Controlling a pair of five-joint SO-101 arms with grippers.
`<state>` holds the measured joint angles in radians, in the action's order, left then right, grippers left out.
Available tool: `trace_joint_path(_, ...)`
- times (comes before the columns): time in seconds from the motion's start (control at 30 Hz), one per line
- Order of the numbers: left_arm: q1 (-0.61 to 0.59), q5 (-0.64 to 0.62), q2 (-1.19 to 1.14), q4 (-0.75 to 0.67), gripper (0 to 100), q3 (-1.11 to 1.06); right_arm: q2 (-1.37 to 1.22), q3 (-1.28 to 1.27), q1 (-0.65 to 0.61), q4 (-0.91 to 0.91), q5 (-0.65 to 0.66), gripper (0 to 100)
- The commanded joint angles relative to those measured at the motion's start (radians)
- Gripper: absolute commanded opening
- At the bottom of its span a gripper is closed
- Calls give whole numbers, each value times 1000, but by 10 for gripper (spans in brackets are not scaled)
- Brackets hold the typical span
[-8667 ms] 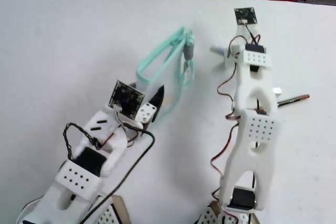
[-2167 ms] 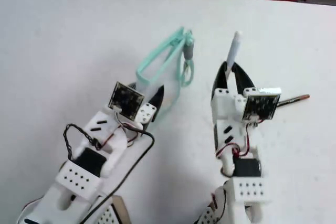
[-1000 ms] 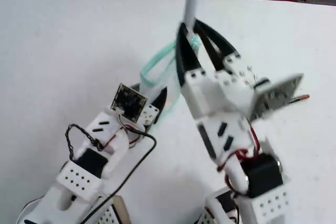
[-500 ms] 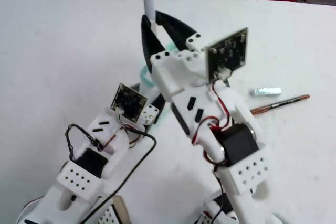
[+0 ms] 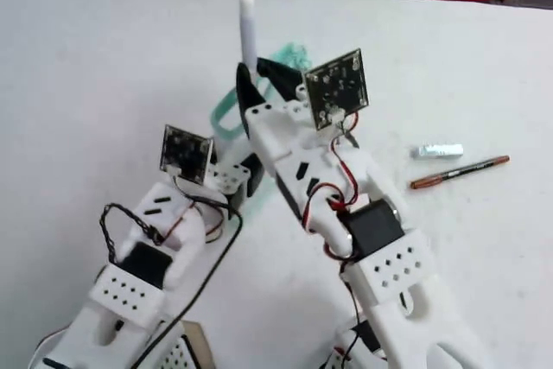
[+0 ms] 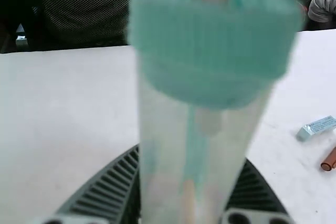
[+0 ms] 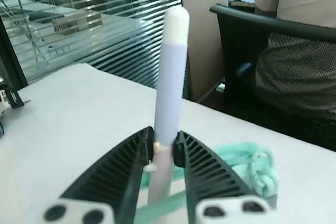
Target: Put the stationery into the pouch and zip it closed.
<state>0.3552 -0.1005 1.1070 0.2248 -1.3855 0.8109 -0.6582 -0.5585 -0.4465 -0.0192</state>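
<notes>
two hands are busy: your right hand (image 7: 164, 148) is clamped on the slim white plastic pen (image 7: 170, 77), whose long axis points straight up. the clear, mint-trimmed pouch (image 6: 210, 77), pinched in your left hand (image 6: 191, 157), lies just beneath the right hand.

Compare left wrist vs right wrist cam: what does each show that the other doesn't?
Left wrist: the left hand clamping the clear pouch, with the eraser and brown pen lying on the table beyond. Right wrist: the right hand gripping the white pen, window blinds behind. Shared: the pouch's teal rim, the white table, likely the pen's shaft.
</notes>
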Motion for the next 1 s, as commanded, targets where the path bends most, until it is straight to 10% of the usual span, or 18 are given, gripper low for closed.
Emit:
trace_joint_path(0.0, -1, -11, 15, 0, 190, 34, 5, 0, -27, -16, 6, 19)
trace_joint_path(0.4, -4, 20, 15, 31, 168, 23, 151, -63, -4, -179, 2, 246)
trace_joint_path(0.97, 13, 57, 15, 404, 237, 77, 162, -221, -1, -27, 9, 205)
